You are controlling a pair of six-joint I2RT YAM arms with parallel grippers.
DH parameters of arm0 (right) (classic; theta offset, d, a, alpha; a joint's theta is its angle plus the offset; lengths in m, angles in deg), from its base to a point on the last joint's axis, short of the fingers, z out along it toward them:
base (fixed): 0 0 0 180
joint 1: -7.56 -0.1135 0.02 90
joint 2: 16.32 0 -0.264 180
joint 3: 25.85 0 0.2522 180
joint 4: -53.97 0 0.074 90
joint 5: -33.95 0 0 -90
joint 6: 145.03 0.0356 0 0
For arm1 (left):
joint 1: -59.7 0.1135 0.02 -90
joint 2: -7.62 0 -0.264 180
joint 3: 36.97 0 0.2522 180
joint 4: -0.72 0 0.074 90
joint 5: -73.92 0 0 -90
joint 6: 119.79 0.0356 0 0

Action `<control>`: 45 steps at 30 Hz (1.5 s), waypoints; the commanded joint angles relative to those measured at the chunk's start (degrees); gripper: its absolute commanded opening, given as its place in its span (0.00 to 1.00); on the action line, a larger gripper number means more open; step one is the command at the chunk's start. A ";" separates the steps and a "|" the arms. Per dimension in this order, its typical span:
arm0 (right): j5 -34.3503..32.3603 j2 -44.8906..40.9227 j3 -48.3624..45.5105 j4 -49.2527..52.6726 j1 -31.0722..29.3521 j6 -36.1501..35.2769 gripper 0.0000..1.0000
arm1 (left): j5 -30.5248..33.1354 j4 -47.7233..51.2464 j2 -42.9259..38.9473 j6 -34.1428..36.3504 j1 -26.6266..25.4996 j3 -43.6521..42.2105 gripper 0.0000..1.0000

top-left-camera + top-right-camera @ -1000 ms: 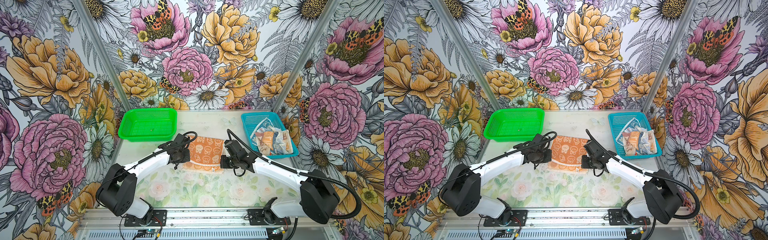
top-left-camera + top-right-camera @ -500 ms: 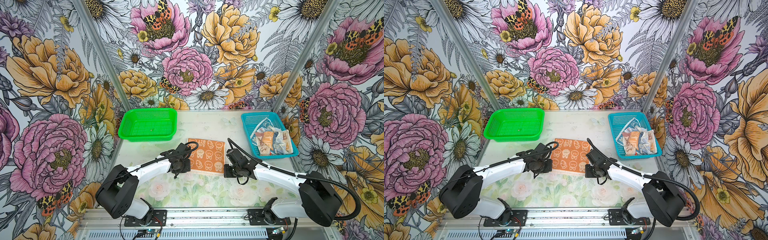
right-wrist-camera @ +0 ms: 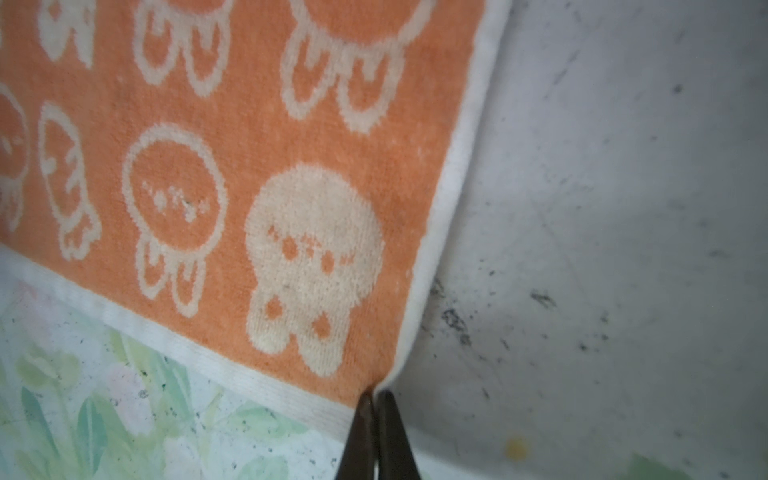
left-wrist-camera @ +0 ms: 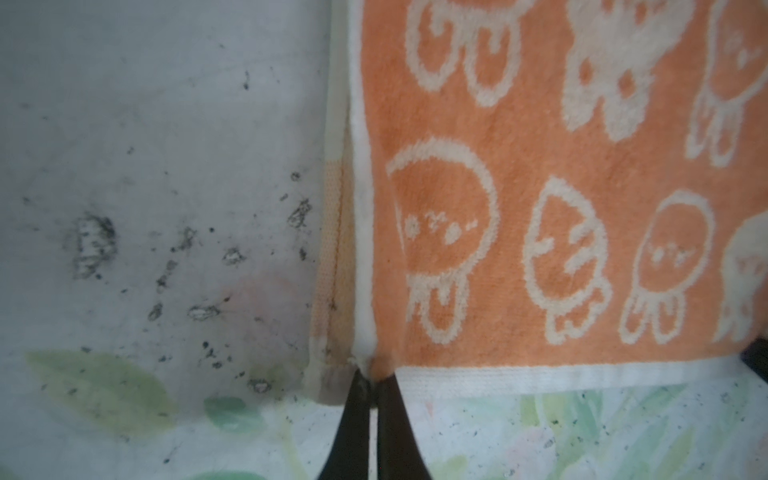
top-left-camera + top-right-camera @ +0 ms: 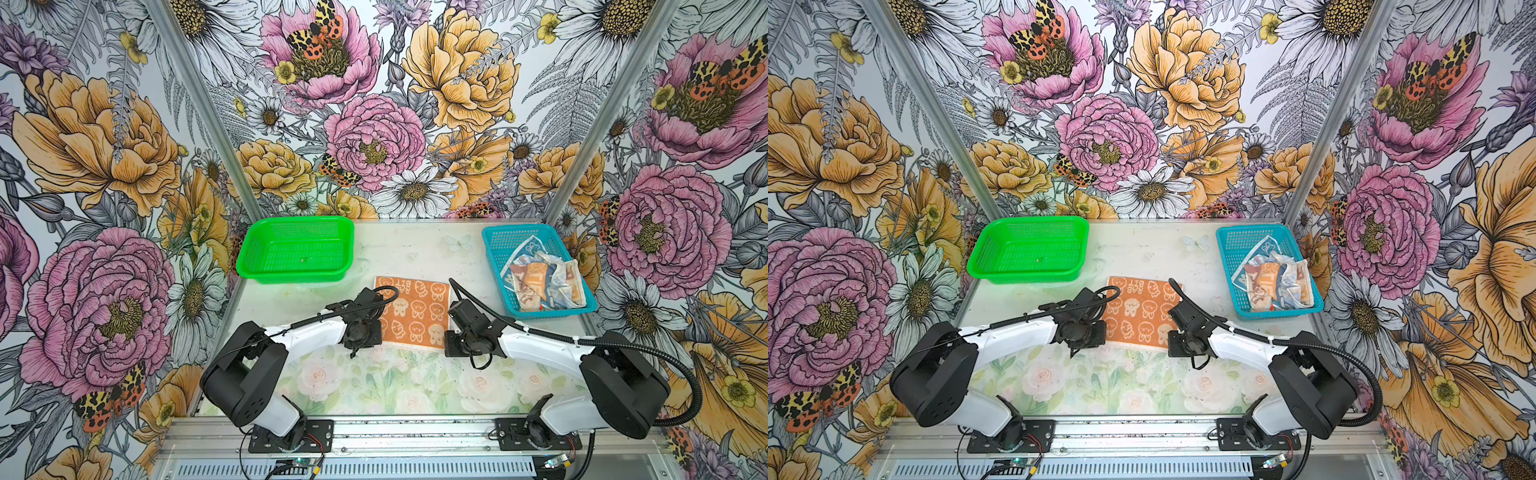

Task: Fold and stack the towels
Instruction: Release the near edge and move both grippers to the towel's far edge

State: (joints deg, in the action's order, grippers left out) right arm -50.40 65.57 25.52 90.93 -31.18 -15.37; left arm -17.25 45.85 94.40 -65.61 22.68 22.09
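An orange towel with cream rabbits lies flat on the table between my two arms in both top views. My left gripper is shut on its near left corner, and the cloth bunches at the tips. In the left wrist view a paler strip of cloth shows beside the towel's edge. My right gripper is shut on the near right corner, with the white hem pinched at the tips. Two more towels lie crumpled in the blue basket.
A green basket stands at the back left, close behind the towel's far left corner. The blue basket stands at the back right. Floral walls close in the table on three sides. A metal rail runs along the front.
The orange towel hung draped between the raised grippers a second ago. Both grippers have drawn it toward the front and lowered it, so it now lies spread flat.
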 commanded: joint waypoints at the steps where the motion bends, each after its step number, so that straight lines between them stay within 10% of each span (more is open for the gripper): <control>1: -1.24 1.09 0.28 -0.59 -0.57 0.68 0.11 | 1.91 -0.46 -0.04 -0.48 -0.62 -0.41 0.18; 10: -0.73 -5.29 2.29 0.16 -0.33 0.53 0.61 | 4.20 4.55 -3.40 1.21 -0.43 7.05 0.99; 16: 2.04 -6.95 9.10 0.88 3.94 -1.15 0.99 | 0.90 6.25 -4.14 2.21 1.88 16.20 0.99; 30: 17.12 20.61 27.68 -9.93 17.73 -4.33 0.99 | -11.08 -15.91 10.64 -6.48 7.53 17.94 0.99; 45: 12.87 35.51 31.81 -7.80 23.51 -8.98 0.99 | -10.90 -20.33 15.05 -8.74 2.12 11.18 0.99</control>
State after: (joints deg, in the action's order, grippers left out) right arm -34.31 96.26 57.56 78.97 -10.04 -22.12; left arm -27.00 28.48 107.91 -72.84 26.14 34.44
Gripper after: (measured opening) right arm 0.992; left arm 0.990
